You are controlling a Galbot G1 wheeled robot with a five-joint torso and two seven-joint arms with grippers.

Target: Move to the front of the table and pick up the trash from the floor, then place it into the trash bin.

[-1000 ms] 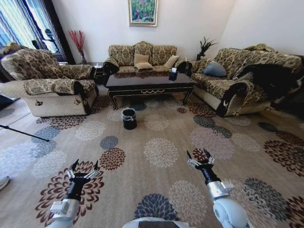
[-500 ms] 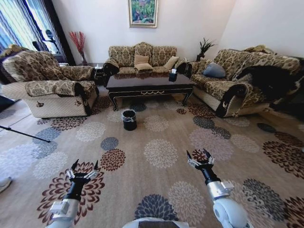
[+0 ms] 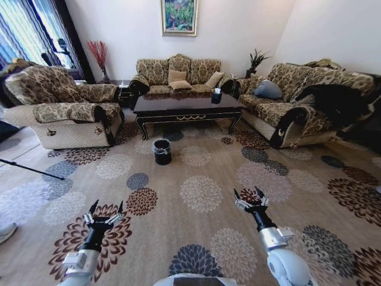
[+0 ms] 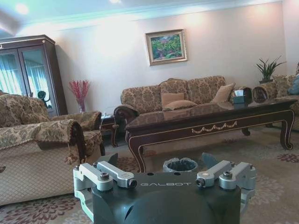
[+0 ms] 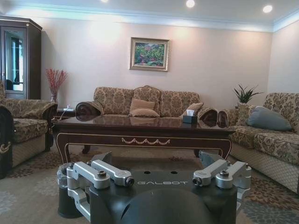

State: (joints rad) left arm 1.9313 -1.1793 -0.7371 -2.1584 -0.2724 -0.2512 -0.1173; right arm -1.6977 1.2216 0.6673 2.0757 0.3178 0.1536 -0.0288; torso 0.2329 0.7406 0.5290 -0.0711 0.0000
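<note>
Wrist views, "GALBOT" on both mounts, left claw (image 3: 105, 215) spread, right claw (image 3: 250, 199) spread

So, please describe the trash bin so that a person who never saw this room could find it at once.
Find the long dark coffee table between the sofas. On the flowered carpet just in front of it, toward its left end, stands the trash bin. It is small, round and black, with a clear liner over its rim, and is the only container standing on the carpet.

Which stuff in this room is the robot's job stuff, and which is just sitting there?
Job things:
- table
- trash bin, in front of the table
- floor
- left gripper and right gripper, both open and well above the floor

Just there:
- tissue box on the table
- painting
- red branches
</note>
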